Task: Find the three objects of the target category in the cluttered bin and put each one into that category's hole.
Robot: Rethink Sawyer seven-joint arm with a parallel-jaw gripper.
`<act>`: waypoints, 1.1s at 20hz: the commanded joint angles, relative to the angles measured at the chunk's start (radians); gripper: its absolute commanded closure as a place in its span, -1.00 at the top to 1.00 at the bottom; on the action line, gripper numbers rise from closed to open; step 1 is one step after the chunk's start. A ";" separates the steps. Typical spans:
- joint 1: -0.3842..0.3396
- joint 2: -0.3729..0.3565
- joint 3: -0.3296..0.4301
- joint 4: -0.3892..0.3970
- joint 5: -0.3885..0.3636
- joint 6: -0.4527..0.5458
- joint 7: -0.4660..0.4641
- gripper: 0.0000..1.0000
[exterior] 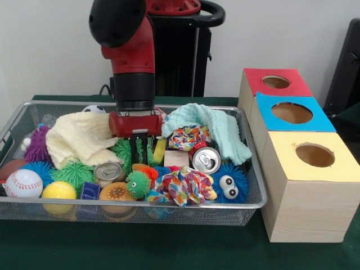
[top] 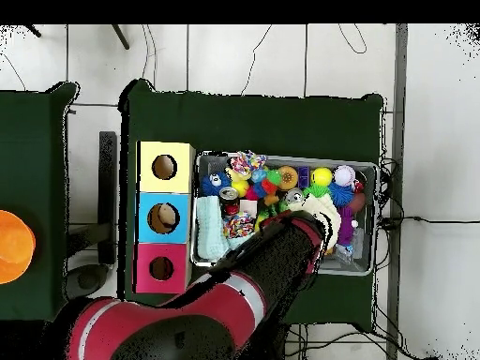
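Yellow-topped box (exterior: 315, 185) sitting nearest; bin (exterior: 17, 121) lying at its 9 o'clock on worktop (exterior: 169, 247). Pincer (exterior: 140, 151) is dipping released into clutter, searching step; next, clenching a target and carrying toward hole (exterior: 275, 82) at 2 o'clock

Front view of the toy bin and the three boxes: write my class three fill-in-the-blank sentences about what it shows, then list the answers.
1. The box nearest the camera has a ____ top, with a round hole.
2. The gripper reaches down into the wire-mesh ____.
3. The baseball lies at the bin's ____ end in the front view.

Missing words: yellow; bin; left
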 commanded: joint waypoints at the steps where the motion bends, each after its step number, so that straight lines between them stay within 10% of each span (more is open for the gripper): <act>1: 0.047 -0.045 0.084 -0.049 -0.145 0.023 0.138 -1.00; 22: 0.095 -0.070 0.004 -0.056 -0.397 0.054 0.399 -1.00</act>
